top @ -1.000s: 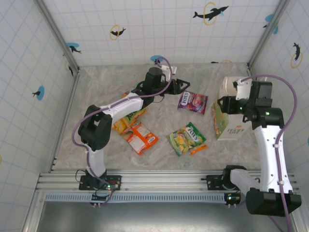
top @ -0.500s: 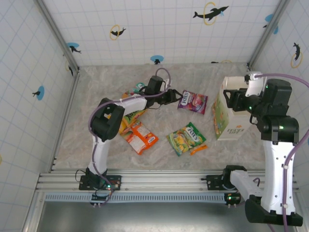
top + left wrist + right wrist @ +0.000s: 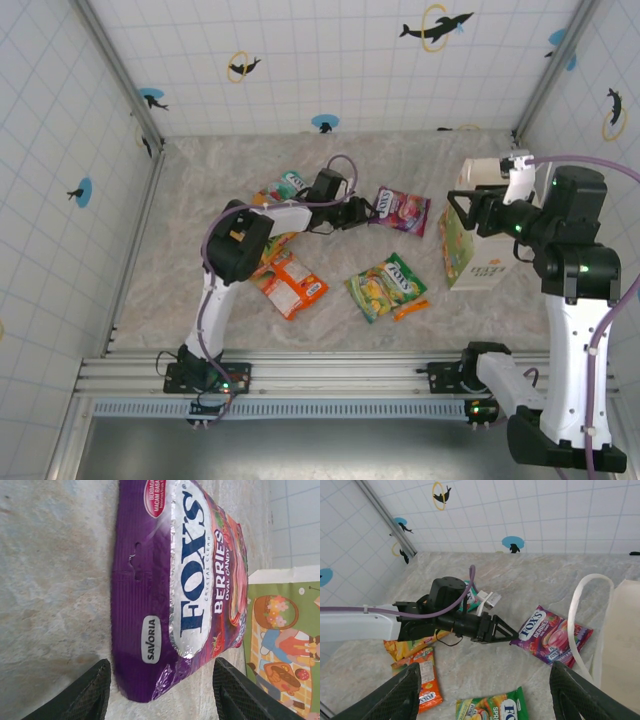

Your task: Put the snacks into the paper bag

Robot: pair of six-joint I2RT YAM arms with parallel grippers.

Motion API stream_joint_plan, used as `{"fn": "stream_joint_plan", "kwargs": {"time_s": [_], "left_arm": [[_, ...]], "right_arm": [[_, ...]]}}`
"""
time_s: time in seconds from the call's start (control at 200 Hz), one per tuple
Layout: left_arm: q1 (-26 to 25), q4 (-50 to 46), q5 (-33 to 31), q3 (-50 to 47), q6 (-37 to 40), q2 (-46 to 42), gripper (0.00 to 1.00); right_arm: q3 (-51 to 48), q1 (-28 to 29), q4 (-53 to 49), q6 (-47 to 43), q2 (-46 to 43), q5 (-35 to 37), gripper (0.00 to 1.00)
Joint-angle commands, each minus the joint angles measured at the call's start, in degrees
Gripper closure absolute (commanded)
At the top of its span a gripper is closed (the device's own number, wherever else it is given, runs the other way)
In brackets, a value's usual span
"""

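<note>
A purple berry snack packet lies flat on the table beside the paper bag. My left gripper rests low at the packet's near edge, open, with the packet's corner just ahead of and between its fingers. My right gripper hovers over the bag's open top, open and holding nothing. From the right wrist I see the left gripper touching the purple packet, and the bag's white handle loop. More snacks lie around: green, orange, yellow, teal.
Tiled walls with metal corner posts close in the table on three sides. The left arm's long white link stretches over the yellow packet. The bag's printed side faces the left gripper. Bare marble lies behind the packets.
My left gripper came down and toward the purple packet, uncovering the teal packet behind it. My right arm lifted and swung its gripper over the bag's top.
</note>
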Motion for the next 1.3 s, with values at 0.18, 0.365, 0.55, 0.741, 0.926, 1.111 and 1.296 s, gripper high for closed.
{"fn": "stream_joint_plan", "kwargs": {"time_s": [0.18,0.365,0.55,0.741,0.926,1.111,1.296], "left_arm": [[-1.8,5.5,4.2,3.8,-4.9,6.8,0.47],[-1.9,7.9,4.5,4.4,-5.1,7.1,0.75],[-1.5,4.1,0.9,4.0,1.6,0.7,0.94],[-0.9,-4.9,-0.1,6.2,12.1,-6.8,1.00],[-0.8,-22.2,-3.6,12.8,27.6,-13.1,1.00],[-0.8,-38.8,-10.7,16.1,46.5,-20.1,1.00],[-1.1,-51.7,-20.5,16.3,59.3,-26.5,1.00]], "right_arm": [[-1.5,-0.2,2.3,1.2,-1.3,-1.9,0.32],[-2.5,-0.2,2.9,1.4,-1.7,-1.8,0.33],[-3.0,-0.2,3.9,1.4,-2.8,0.2,0.34],[-5.2,-0.2,8.9,-0.2,-4.9,-0.7,0.34],[-7.9,-0.2,12.5,-2.0,-3.6,-3.4,0.35],[-12.0,0.7,20.5,-2.4,-2.7,-7.9,0.38],[-13.1,4.9,24.5,-6.0,0.4,-7.5,0.38]]}}
